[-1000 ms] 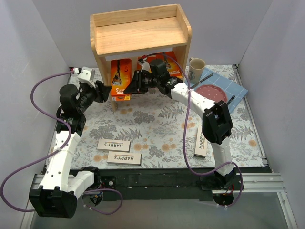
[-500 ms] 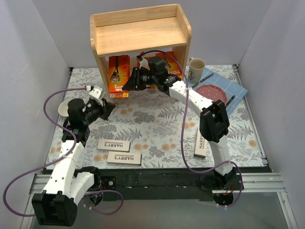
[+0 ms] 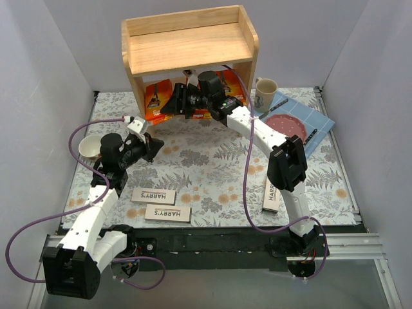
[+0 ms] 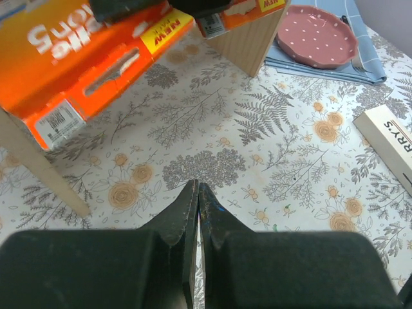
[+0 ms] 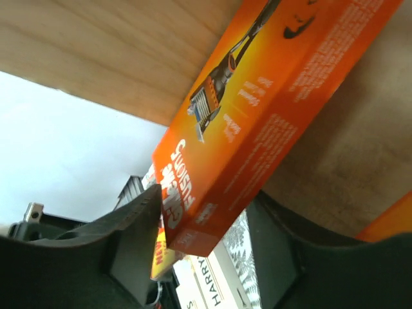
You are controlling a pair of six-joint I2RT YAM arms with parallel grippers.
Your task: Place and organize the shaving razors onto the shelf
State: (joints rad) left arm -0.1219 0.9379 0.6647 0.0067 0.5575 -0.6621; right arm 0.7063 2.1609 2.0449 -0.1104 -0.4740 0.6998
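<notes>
Step in hand: seating an orange pack on the lower tier of the shelf [image 3: 183, 20].

- **Right claw:** Your right claw [image 5: 205, 203] is under the shelf's top board, with its jaws on either side of the orange pack [image 5: 257, 122], near the pack's lower end. The wrist view doesn't show whether the pads press the pack or stand just off it, so I can't tell if it's gripped or let go.
- **Orange packs:** That pack is tilted, not upright, at the shelf's left side close to the left front leg. I can't see whether it rests fully on the lower board. A second orange pack [image 3: 230, 80] sits further right under the same top board. No pack is on the shelf's top tier.
- **Left claw:** Your left claw [image 4: 196, 193] is pinched fully closed on nothing. It hangs over the table [image 3: 212, 167] just in front of the shelf's left leg, pointing toward the shelf.
- **White boxes:** Three white HARRY'S boxes lie flat on the table, well in front of the shelf. Two are side by side to the front-left [image 3: 154, 195] [image 3: 167, 213] and one is to the front-right [image 3: 272, 193].

My read: the orange packs are nearly done and the white boxes are not started.

Next move, as I judge it: get the tilted pack resting steady before you spread the right jaws wider. Then back the claw straight out from under the top board without dragging the pack or clipping the board. Spread the left claw before it drops on the nearest white box, and grip that box across its narrow width near the middle, since it's long and could swing.
</notes>
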